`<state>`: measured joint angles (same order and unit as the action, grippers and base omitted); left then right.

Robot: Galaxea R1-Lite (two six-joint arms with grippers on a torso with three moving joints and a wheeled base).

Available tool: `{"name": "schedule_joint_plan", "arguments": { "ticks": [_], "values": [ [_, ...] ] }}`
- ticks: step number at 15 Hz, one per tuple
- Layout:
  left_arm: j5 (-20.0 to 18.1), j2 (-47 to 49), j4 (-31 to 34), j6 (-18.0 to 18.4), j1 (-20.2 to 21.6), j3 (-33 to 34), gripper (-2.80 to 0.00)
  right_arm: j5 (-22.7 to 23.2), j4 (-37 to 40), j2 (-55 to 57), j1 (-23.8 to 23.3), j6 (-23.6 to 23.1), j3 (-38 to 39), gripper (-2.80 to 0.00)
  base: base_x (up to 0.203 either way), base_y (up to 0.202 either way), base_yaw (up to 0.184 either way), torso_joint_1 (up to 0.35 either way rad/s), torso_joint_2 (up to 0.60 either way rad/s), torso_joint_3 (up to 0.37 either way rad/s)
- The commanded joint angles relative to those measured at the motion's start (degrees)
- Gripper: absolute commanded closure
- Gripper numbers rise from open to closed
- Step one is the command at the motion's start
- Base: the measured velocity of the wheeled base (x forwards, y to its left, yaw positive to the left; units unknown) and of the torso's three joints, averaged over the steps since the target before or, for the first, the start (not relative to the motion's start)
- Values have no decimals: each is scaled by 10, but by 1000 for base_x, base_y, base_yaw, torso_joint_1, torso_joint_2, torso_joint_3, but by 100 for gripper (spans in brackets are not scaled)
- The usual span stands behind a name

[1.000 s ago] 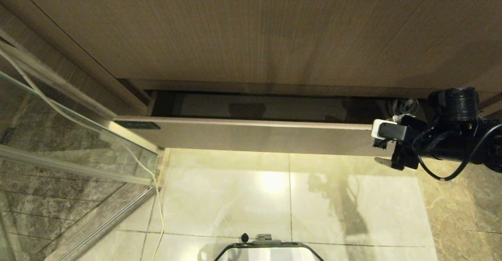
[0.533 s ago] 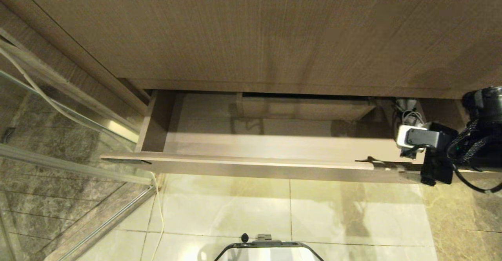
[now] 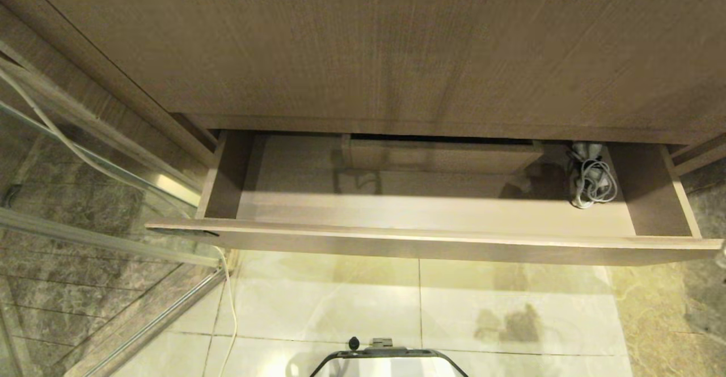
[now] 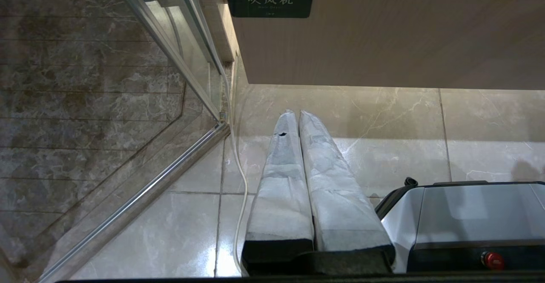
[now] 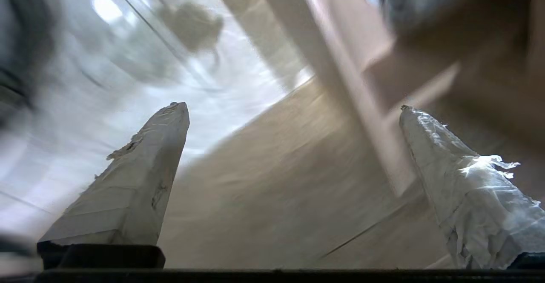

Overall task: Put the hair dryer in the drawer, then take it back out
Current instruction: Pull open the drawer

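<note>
tan wood drawer (image 3: 431, 218) pulled out, a coiled cord (image 3: 592, 183) at its back right corner.

the hair dryer itself is not clear to see, only that cord bundle. the right gripper (image 5: 294, 108) has its fingers wide apart and holds nothing. the left gripper (image 4: 298, 115) hangs well above the floor (image 3: 420, 309), fingers pressed together. to do this well, i think the right gripper should come down slowly over the bundle and stay off the drawer wall.

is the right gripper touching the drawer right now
Apart. In the right wrist view the right gripper has its fingers spread wide with nothing between them, and the head view shows the open drawer with no gripper on it.
</note>
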<state>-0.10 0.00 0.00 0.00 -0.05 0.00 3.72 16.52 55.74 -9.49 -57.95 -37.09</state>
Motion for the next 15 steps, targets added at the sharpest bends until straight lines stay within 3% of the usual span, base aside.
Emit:
{"name": "schedule_joint_plan", "arguments": {
  "ticks": [1, 5, 9, 15],
  "values": [
    [0, 0, 0, 0, 0, 1, 0, 0, 35, -145, -17, 197, 38, -280, 0, 0, 0, 0, 0, 0],
    [0, 0, 0, 0, 0, 1, 0, -1, 110, -259, -20, 321, 62, -280, 0, 0, 0, 0, 0, 0],
    [-1, 0, 0, 0, 0, 0, 0, -1, 120, -291, -19, 430, 81, -280, 0, 0, 0, 0, 0, 0],
    [0, 0, 0, -1, 0, 1, 0, -20, 121, -321, -14, 439, 102, -280, 0, 0, 0, 0, 0, 0]
  ]
}}
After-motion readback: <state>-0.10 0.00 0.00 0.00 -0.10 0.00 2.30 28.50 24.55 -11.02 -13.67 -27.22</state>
